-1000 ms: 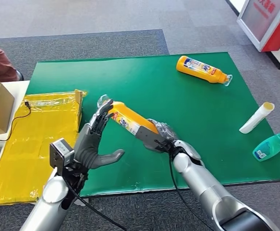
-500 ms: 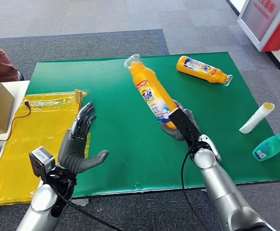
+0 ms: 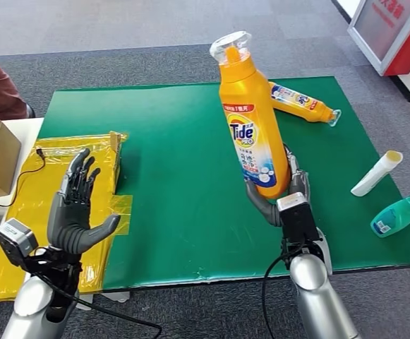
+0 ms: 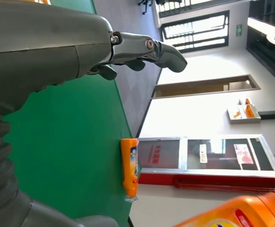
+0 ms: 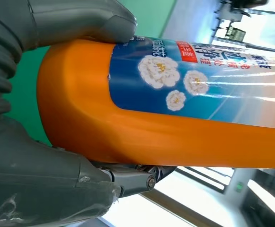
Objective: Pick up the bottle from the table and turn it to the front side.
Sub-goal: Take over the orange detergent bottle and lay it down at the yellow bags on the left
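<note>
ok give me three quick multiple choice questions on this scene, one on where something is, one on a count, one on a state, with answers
1. Where does the white tube lie?
A. on the green mat, by the teal bottle
B. on the yellow bag
C. on the cardboard box

2. How many orange bottles are there?
A. one
B. two
C. three

3. How is the held orange bottle oriented?
A. flat on the mat
B. cap down
C. near upright, cap up

Answers:
1 A, it rests on the green mat just above the teal bottle.
2 B, one in the right hand, a second orange bottle lying behind.
3 C, its clear cap is topmost and the Tide label faces the head camera.
</note>
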Robot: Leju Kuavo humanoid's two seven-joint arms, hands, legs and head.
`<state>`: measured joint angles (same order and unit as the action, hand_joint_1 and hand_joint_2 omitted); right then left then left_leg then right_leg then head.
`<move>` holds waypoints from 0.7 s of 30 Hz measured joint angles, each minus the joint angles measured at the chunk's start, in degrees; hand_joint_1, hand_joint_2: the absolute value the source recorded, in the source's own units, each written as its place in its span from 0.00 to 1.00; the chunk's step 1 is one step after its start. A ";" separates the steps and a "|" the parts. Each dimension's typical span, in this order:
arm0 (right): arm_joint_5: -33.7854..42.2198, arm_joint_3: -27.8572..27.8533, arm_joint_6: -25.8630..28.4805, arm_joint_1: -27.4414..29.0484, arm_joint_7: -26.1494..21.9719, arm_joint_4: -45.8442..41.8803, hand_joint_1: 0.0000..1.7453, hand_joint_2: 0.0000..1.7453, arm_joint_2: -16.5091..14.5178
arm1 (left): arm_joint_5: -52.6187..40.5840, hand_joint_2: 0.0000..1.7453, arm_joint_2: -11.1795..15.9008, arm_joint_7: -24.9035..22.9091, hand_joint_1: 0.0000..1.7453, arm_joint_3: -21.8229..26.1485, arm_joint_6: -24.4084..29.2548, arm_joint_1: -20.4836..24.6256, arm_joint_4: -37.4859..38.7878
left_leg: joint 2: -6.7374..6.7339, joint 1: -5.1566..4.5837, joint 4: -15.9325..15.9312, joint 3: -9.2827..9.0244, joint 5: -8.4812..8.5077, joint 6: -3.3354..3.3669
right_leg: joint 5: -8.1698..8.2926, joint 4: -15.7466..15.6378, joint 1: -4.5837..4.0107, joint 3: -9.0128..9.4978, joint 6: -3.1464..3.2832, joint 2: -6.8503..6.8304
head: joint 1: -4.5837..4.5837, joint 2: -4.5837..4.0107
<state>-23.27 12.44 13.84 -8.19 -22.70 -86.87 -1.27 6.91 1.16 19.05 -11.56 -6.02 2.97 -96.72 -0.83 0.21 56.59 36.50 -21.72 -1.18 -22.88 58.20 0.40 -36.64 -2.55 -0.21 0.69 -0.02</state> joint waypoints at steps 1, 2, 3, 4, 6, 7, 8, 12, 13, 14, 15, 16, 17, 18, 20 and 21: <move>-0.92 0.51 0.89 0.65 -0.73 -1.16 1.00 1.00 -0.30 | 0.16 1.00 0.18 -0.14 0.00 0.34 -0.47 0.16 -0.25 | 0.00 0.00 0.00 0.00 0.00 0.00 | 0.00 0.00 0.00 0.00 0.00 0.00 | 0.01 0.00; -1.92 1.08 1.84 1.22 -1.40 -2.09 1.00 1.00 -0.61 | 0.36 1.00 0.33 -0.27 0.00 0.58 -0.92 0.36 -0.48 | 0.00 0.00 0.00 0.00 0.00 0.00 | 0.00 0.00 0.00 0.00 0.00 0.00 | 0.00 0.00; -2.99 1.68 2.87 1.73 -1.99 -2.91 1.00 1.00 -0.91 | 0.64 1.00 0.45 -0.43 0.00 0.73 -1.44 0.59 -0.69 | 0.00 0.00 0.00 0.00 0.00 0.00 | 0.00 0.00 0.00 0.00 0.00 0.00 | 0.00 0.00; -4.16 2.28 4.05 2.17 -2.55 -3.63 1.00 1.00 -1.21 | 1.13 1.00 0.55 -0.65 0.00 0.79 -2.09 0.83 -0.88 | 0.00 0.00 0.00 0.00 0.00 0.00 | 0.00 0.00 -0.01 0.00 0.00 0.00 | 0.00 0.00; -7.28 3.54 7.09 2.79 -3.41 -4.68 1.00 1.00 -1.79 | 2.56 1.00 0.68 -1.09 0.00 0.81 -3.65 1.30 -1.10 | 0.00 0.00 0.00 -0.01 0.00 0.00 | 0.00 0.00 -0.01 0.00 0.00 0.00 | 0.01 0.00; -9.45 4.13 9.05 2.98 -3.67 -4.97 1.00 1.00 -2.04 | 3.41 1.00 0.72 -1.34 0.00 0.80 -4.50 1.55 -1.13 | 0.00 0.00 0.00 -0.01 0.00 0.00 | 0.01 0.00 -0.01 0.00 0.00 0.00 | 0.01 0.00; -12.04 4.77 11.25 3.08 -3.79 -5.13 1.00 1.00 -2.27 | 4.26 1.00 0.74 -1.60 0.00 0.78 -5.37 1.81 -1.14 | 0.00 0.00 0.00 -0.01 0.01 0.00 | 0.01 0.00 -0.01 0.00 0.00 0.00 | 0.01 0.00; -21.21 7.18 19.32 2.88 -3.22 -5.04 1.00 1.00 -2.68 | 9.73 1.00 1.02 -3.41 0.00 0.27 -10.41 3.03 -1.12 | 0.00 0.00 0.00 -0.01 0.01 0.00 | 0.01 0.00 0.00 0.01 0.00 0.00 | 0.01 0.00; -22.63 7.69 20.78 2.62 -2.95 -4.87 1.00 1.00 -2.70 | 11.29 1.00 1.18 -3.79 0.00 -0.04 -11.78 3.39 -1.09 | 0.00 0.00 0.00 -0.01 0.01 0.00 | 0.01 0.00 0.00 0.00 0.01 0.00 | 0.01 0.00; -23.96 8.12 22.14 2.26 -2.66 -4.64 1.00 1.00 -2.70 | 12.58 1.00 1.37 -4.04 0.00 -0.46 -12.97 3.78 -1.05 | 0.00 0.00 0.00 -0.01 0.01 0.00 | 0.02 0.00 0.00 0.00 0.01 0.00 | 0.01 0.00; -25.19 8.53 23.30 1.80 -2.41 -4.36 1.00 1.00 -2.72 | 13.55 1.00 1.55 -4.23 0.00 -0.97 -13.94 4.20 -1.00 | 0.00 0.00 0.00 -0.01 0.01 0.00 | 0.02 0.00 0.00 0.00 0.01 0.00 | 0.01 0.00; -26.36 8.86 24.22 1.32 -2.21 -4.03 1.00 1.00 -2.75 | 14.16 1.00 1.71 -4.40 0.00 -1.53 -14.66 4.61 -0.95 | 0.00 0.00 0.00 -0.02 0.01 0.00 | 0.02 0.00 0.00 0.01 0.01 0.00 | 0.01 0.00; -27.47 9.07 24.86 0.87 -2.09 -3.68 1.00 1.00 -2.82 | 14.51 1.00 1.87 -4.54 0.00 -2.10 -15.12 5.01 -0.89 | 0.00 0.00 0.00 -0.02 0.01 0.00 | 0.02 0.00 0.00 0.01 0.01 0.00 | 0.01 0.00; -28.54 9.17 25.20 0.46 -2.11 -3.28 1.00 1.00 -2.94 | 14.75 1.00 2.00 -4.74 0.00 -2.68 -15.48 5.40 -0.83 | 0.00 0.00 0.00 -0.02 0.01 0.00 | 0.02 0.00 0.00 0.00 0.01 0.00 | 0.01 0.00; -30.04 9.19 25.45 -0.03 -2.24 -2.71 1.00 1.00 -3.16 | 15.13 1.00 2.17 -5.02 0.00 -3.47 -15.96 5.96 -0.74 | 0.00 0.00 0.00 -0.02 0.02 0.00 | 0.02 0.00 0.00 0.00 0.01 0.00 | 0.01 0.00; -30.42 9.18 25.46 -0.13 -2.31 -2.59 1.00 1.00 -3.22 | 15.24 1.00 2.20 -5.12 0.00 -3.67 -16.09 6.09 -0.72 | 0.00 0.00 0.00 -0.02 0.02 0.00 | 0.02 0.00 0.00 0.00 0.01 0.00 | 0.01 0.00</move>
<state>-53.69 21.62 39.30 -8.32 -25.01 -89.45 -4.49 22.15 3.37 13.93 -15.23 -22.11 9.07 -97.44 -0.84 0.21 56.59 36.48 -21.70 -1.18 -22.86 58.20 0.39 -36.64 -2.54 -0.20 0.70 -0.02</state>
